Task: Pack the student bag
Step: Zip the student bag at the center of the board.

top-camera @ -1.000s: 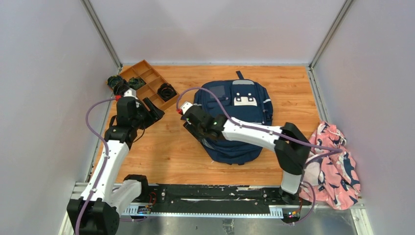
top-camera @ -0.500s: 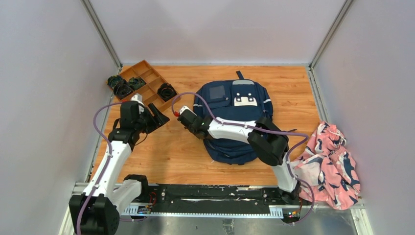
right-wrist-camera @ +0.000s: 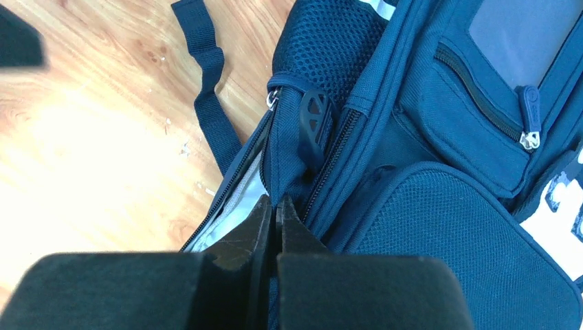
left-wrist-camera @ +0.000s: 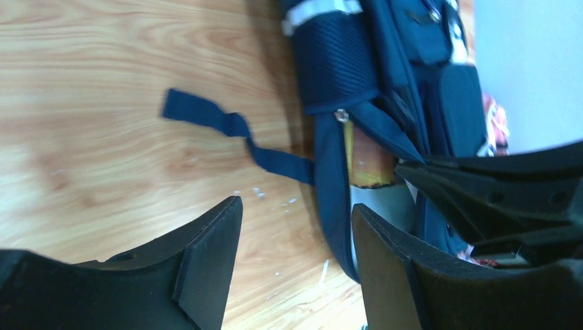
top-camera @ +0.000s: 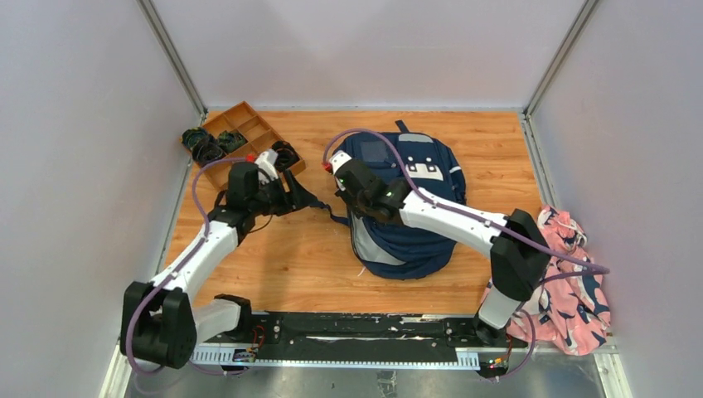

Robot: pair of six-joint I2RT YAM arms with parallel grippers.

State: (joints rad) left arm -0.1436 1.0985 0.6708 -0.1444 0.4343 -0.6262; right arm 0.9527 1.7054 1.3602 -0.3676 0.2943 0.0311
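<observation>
The student bag (top-camera: 414,249) lies flat on the wooden floor, navy with a grey square panel and a white patch. Its left side zip is open and grey lining (right-wrist-camera: 234,213) shows. My right gripper (right-wrist-camera: 276,205) is shut on the fabric edge of the bag (right-wrist-camera: 447,227) beside that opening, seen from above as the right gripper (top-camera: 351,197) over the bag's upper left. My left gripper (left-wrist-camera: 295,220) is open, low over the floor just left of the bag (left-wrist-camera: 337,62), with its loose strap (left-wrist-camera: 206,117) ahead. From above, the left gripper (top-camera: 294,197) points right at the bag.
A wooden divided tray (top-camera: 249,133) with black cable bundles sits at the back left, just behind my left arm. A pink-and-navy cloth bundle (top-camera: 564,274) lies at the right edge. Grey walls enclose the floor on three sides.
My right gripper closed on the bag's zip edge and lifted it, baring grey lining. My left arm swung right toward the bag, its gripper staying open.
</observation>
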